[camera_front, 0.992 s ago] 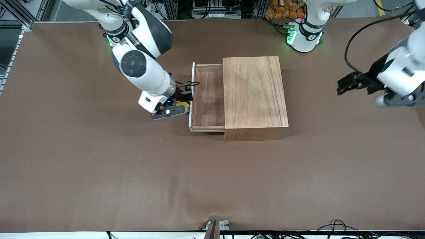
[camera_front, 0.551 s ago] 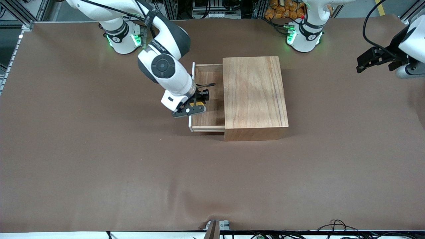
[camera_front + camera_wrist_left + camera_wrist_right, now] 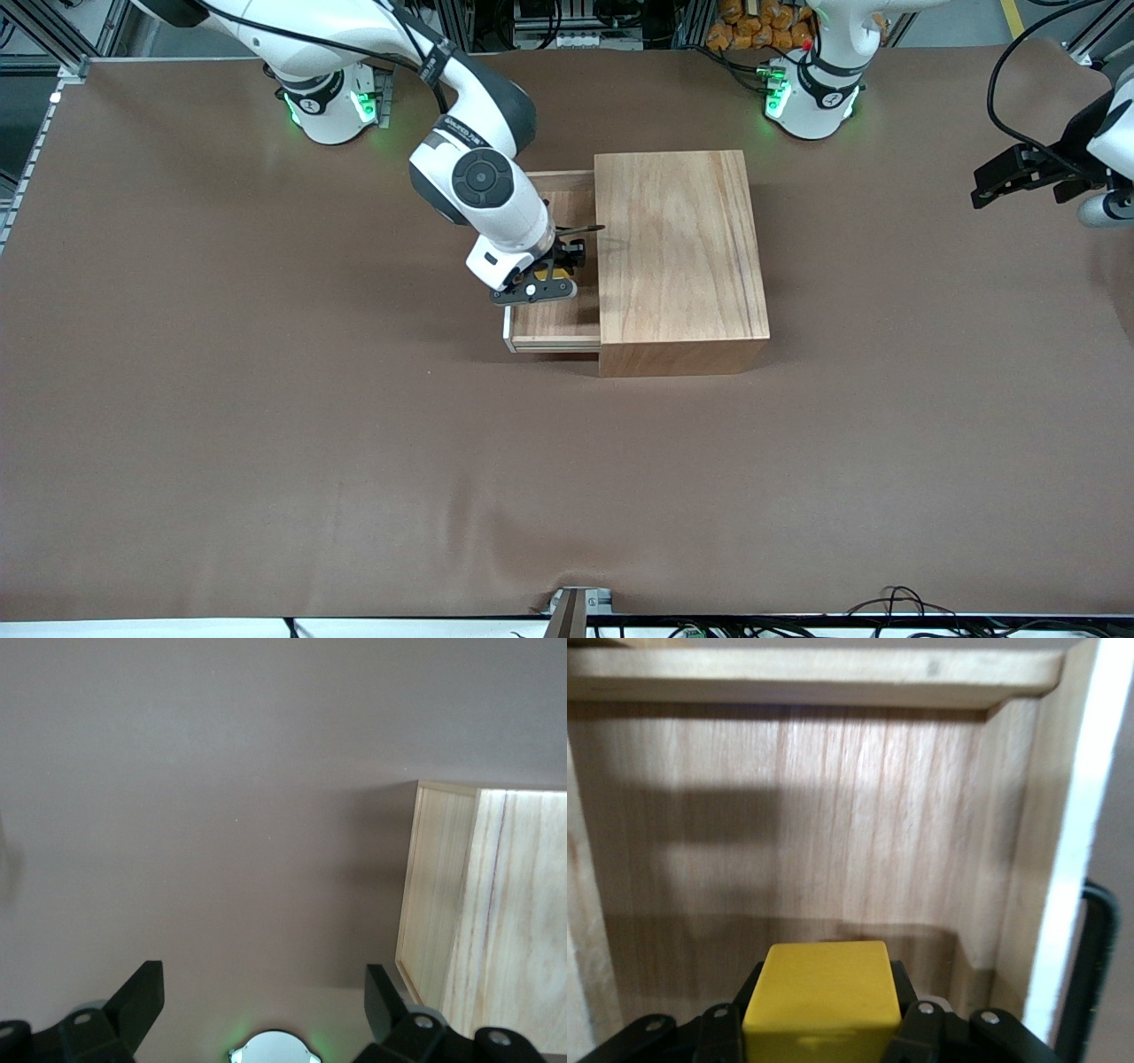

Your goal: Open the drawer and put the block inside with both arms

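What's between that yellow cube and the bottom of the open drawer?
Nothing: in the right wrist view the block, held in the right gripper, hangs over bare drawer floor.

Brown-covered table (image 3: 266, 425), metal framing (image 3: 53, 35) and cables (image 3: 895, 602) along its edges.

Robotics lab: aluminium framing (image 3: 53, 35), cables (image 3: 895, 602)

No readable text anywhere.
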`<state>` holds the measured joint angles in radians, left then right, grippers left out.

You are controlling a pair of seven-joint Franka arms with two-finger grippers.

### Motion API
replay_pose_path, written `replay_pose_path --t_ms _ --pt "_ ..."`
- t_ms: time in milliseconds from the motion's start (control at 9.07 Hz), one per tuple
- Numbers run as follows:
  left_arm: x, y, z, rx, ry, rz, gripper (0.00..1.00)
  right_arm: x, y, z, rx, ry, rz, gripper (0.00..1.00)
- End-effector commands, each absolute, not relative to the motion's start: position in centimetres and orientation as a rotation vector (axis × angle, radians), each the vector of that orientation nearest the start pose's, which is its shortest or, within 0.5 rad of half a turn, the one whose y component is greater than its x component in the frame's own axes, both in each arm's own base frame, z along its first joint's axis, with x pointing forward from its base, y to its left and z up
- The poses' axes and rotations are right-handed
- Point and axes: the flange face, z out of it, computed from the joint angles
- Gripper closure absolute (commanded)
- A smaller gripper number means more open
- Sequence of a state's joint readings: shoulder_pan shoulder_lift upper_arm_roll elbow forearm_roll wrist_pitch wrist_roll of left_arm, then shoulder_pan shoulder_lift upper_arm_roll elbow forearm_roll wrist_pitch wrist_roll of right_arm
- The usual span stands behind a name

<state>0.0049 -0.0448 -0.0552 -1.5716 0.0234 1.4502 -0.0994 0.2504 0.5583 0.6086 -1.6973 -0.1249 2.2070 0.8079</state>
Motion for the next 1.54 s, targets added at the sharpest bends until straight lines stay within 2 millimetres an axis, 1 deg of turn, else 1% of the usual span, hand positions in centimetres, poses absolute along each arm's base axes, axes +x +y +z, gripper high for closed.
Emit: replay_pose_path --t_ms 0,110,220,331,441,551,661,772,882,992,1102,1213,1323,1433 --pt "53.3 -1.3 64.1 -3.126 -0.128 0.043 0.0 48.2 48.0 32.8 -2.973 -0.044 0.124 0.01" --pt "53.4 0.6 64.1 -3.168 -0.177 0.036 0.0 48.9 47.6 33.4 -2.97 -0.029 0.109 0.0" --pt "53.5 0.7 64.1 -3.169 -0.146 0.033 0.0 49.6 47.3 34.2 -2.966 -0.018 0.099 0.0" --pt "53.2 0.6 64.2 -3.166 -0.115 0.035 0.0 50.4 46.3 35.7 -2.973 0.006 0.087 0.0" --pt "53.2 0.4 64.4 -3.163 -0.069 0.03 0.0 51.5 45.0 37.7 -2.996 0.036 0.101 0.0" --pt "53.3 0.3 64.3 -3.164 -0.052 0.034 0.0 52.3 44.3 39.5 -3.016 0.059 0.123 0.0" --pt "53.3 0.2 64.2 -3.165 -0.037 0.037 0.0 53.2 42.8 41.2 -3.039 0.082 0.139 0.0" --pt "53.4 0.3 64.3 -3.163 -0.037 0.034 0.0 54.7 39.4 43.6 -3.058 0.144 0.114 0.0" --pt "53.4 0.3 64.2 -3.163 -0.035 0.036 0.0 56.2 35.6 45.7 -3.077 0.112 0.089 0.0" --pt "53.5 0.3 64.3 -3.163 -0.034 0.034 0.0 57.1 31.8 47.5 -3.108 0.035 0.097 0.0" --pt "53.6 0.1 64.8 -3.163 -0.029 0.015 0.0 57.4 28.5 49.6 -3.137 0.025 0.099 0.0" --pt "53.8 0.1 64.7 -3.163 -0.034 0.022 0.0 56.7 26.2 52.3 -3.175 -0.001 0.044 0.0" --pt "53.8 0.1 64.7 -3.163 -0.034 0.022 0.0 56.1 23.8 53.5 -3.219 -0.013 0.052 0.0" --pt "53.8 0.0 64.7 -3.165 -0.029 0.022 0.0 56.2 20.0 55.5 -3.211 -0.035 0.063 0.0"
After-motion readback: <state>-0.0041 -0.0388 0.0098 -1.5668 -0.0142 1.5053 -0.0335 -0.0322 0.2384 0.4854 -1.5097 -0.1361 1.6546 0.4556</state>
